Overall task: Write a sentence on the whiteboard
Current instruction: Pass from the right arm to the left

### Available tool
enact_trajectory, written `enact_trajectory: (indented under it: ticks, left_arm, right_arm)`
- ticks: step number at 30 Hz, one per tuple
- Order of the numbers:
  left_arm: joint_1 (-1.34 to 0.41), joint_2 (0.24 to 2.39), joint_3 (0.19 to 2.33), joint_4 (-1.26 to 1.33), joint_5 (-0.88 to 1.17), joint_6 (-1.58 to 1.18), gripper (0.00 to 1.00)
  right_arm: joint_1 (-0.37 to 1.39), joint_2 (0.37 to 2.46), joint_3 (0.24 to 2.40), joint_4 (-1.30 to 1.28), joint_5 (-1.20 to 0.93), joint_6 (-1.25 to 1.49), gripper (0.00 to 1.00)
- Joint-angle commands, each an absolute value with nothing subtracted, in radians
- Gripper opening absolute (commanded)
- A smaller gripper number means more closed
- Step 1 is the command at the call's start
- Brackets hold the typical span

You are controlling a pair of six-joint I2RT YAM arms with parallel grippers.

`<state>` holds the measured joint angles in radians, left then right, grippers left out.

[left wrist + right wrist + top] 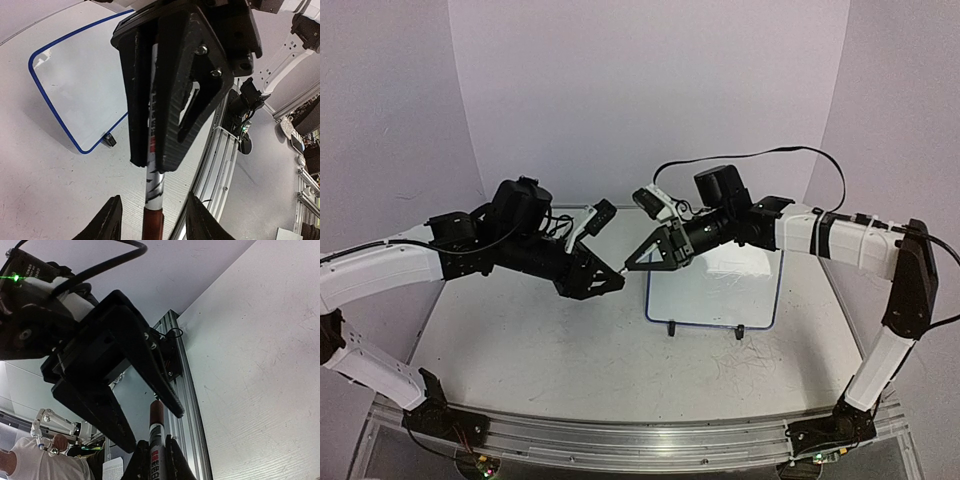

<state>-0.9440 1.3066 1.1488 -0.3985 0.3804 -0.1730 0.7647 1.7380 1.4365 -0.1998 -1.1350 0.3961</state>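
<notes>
Two arms meet tip to tip above the middle of the counter [540,350]. The left arm reaches in from the left edge, its forearm running low and nearly level, its wrist aimed right and slightly down. The right arm climbs from the near right corner to a high elbow by the right edge. From there it stretches left across the whiteboard [720,295], with its wrist tipped down towards its partner.

The right tool [635,265] is clamped narrow on the silver barrel of a marker [155,192], which points its dark red cap [152,225] at the left arm. The left tool [612,280] stands wide. In its own wrist view, its two fingers [111,220] flank the cap with a gap on each side.

The whiteboard stands on the right half of the counter, towards the far edge. It is propped on black clip feet [672,327], and its blue-framed left side is just beside the meeting tools. The right forearm hides its upper part in the overhead view.
</notes>
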Motion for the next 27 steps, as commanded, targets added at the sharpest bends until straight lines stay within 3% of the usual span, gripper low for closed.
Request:
enact_trajectory:
  ticks: [1, 5, 10, 14, 20, 27]
  left_arm:
    - [-0.946, 1.324, 1.153, -0.353, 0.335, -0.165, 0.40]
    - [-0.946, 1.334, 1.157, -0.353, 0.328, -0.158, 0.34]
    - [-0.946, 1.335, 1.162, -0.360, 0.327, -0.128, 0.19]
    - [-0.946, 1.335, 1.170, -0.378, 0.319, -0.090, 0.08]
    - [-0.946, 1.338, 1.180, -0.409, 0.322, -0.041, 0.04]
    - [-0.946, 1.333, 1.199, -0.448, 0.326, -0.009, 0.01]
  right_arm:
    - [0.769, 1.692, 1.425, -0.155, -1.157, 0.405, 0.00]
    - [0.769, 1.685, 1.419, -0.154, -1.171, 0.403, 0.00]
    - [0.769, 1.682, 1.410, -0.155, -1.186, 0.402, 0.00]
    - [0.769, 1.685, 1.409, -0.157, -1.200, 0.405, 0.07]
    - [0.769, 1.693, 1.410, -0.158, -1.209, 0.407, 0.23]
    - [0.769, 1.702, 1.412, -0.163, -1.212, 0.409, 0.26]
